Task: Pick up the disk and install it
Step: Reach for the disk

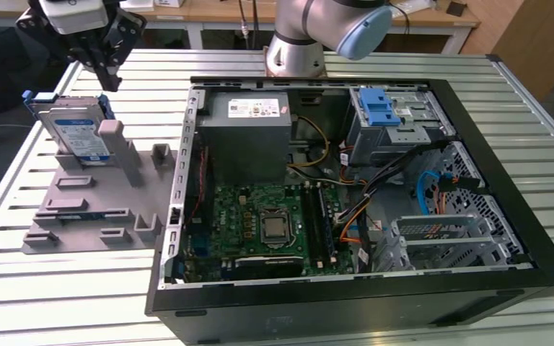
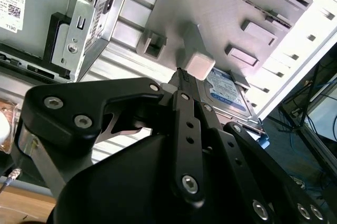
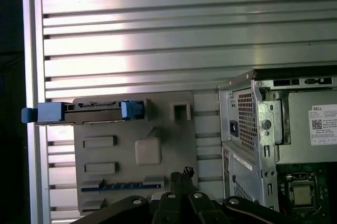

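The disk (image 1: 78, 135), silver with a blue-and-white label and a blue carrier frame, stands on edge in the grey holder plate (image 1: 83, 220) at the exterior view's left. My gripper (image 1: 107, 78) hangs just above and behind its top edge, fingers shut with nothing between them. In the second wrist view the shut fingertips (image 2: 181, 75) point at the holder's post, with the disk (image 2: 227, 88) beyond it. In the first wrist view the disk (image 3: 87, 109) shows edge-on with blue ends, apart from my gripper (image 3: 182, 173).
An open black computer case (image 1: 508, 274) lies to the exterior view's right of the holder, with a motherboard (image 1: 257, 220), a power supply (image 1: 248, 119) and a drive cage with a blue latch (image 1: 384, 109). The slatted metal table (image 1: 66, 288) ends close to the holder's left.
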You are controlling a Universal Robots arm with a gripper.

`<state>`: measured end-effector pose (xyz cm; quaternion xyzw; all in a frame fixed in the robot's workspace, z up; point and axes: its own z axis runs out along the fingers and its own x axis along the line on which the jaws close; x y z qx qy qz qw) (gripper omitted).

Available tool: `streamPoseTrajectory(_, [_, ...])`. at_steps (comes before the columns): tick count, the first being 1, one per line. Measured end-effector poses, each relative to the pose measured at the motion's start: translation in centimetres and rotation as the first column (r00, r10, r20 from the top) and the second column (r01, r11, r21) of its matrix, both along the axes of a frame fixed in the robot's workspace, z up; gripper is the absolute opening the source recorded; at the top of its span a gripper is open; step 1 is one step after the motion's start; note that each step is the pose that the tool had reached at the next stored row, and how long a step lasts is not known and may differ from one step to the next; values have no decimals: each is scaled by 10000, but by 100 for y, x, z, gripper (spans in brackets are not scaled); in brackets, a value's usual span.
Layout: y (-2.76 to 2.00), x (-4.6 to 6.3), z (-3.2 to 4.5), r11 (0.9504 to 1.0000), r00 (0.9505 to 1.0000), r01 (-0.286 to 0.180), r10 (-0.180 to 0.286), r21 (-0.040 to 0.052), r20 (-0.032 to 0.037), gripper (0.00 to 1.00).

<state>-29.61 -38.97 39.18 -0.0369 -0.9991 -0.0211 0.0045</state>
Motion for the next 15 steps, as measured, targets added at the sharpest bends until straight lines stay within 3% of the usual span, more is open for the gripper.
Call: streamPoseTrajectory(15, [61, -34, -10, 10000, 10000, -80, 80, 1, 15, 11])
